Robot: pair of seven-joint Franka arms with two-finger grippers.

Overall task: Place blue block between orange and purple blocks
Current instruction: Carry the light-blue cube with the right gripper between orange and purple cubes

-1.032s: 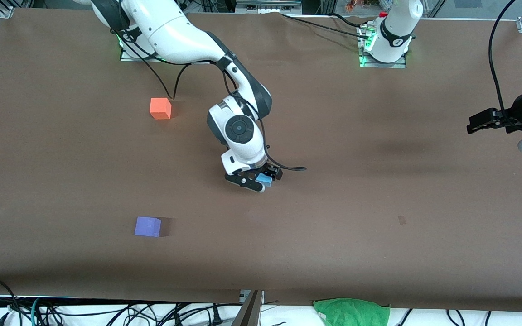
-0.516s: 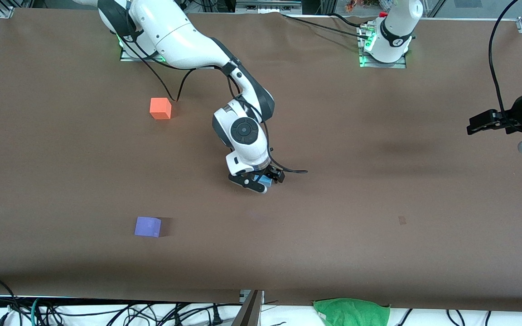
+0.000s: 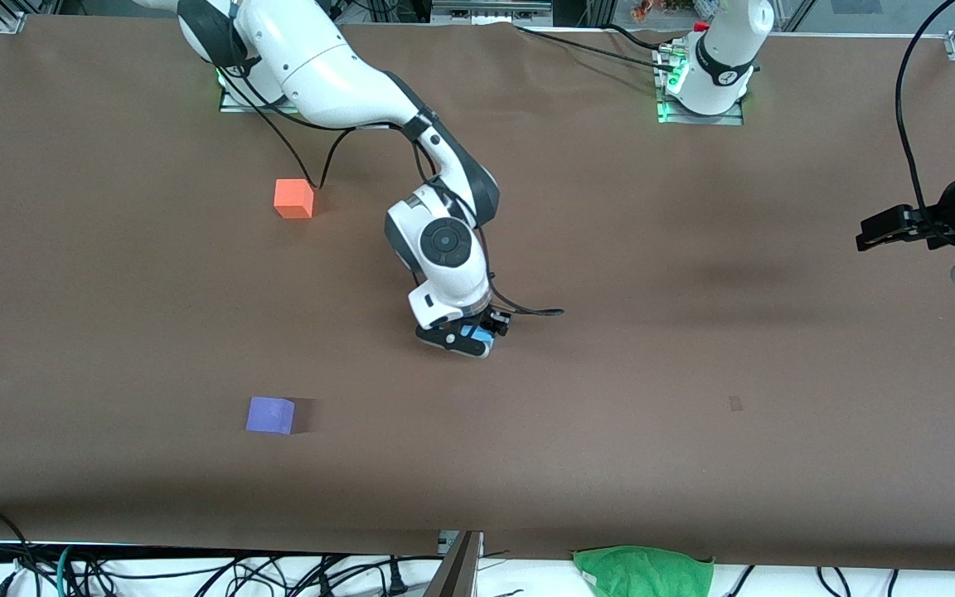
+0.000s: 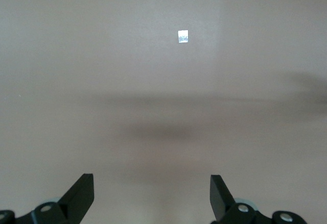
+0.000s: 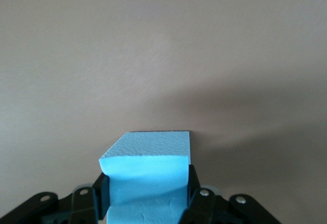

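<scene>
I see the right gripper [image 3: 467,336] clamped on the blue block [image 5: 148,170] over mid-table; as a cube, it has no long axis. The orange block [image 3: 293,198] and purple block [image 3: 270,414] sit well apart. The left gripper [image 4: 152,198] waits, jaws wide.

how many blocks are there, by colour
orange block: 1
purple block: 1
blue block: 1, gripped in the right hand
total: 3
</scene>
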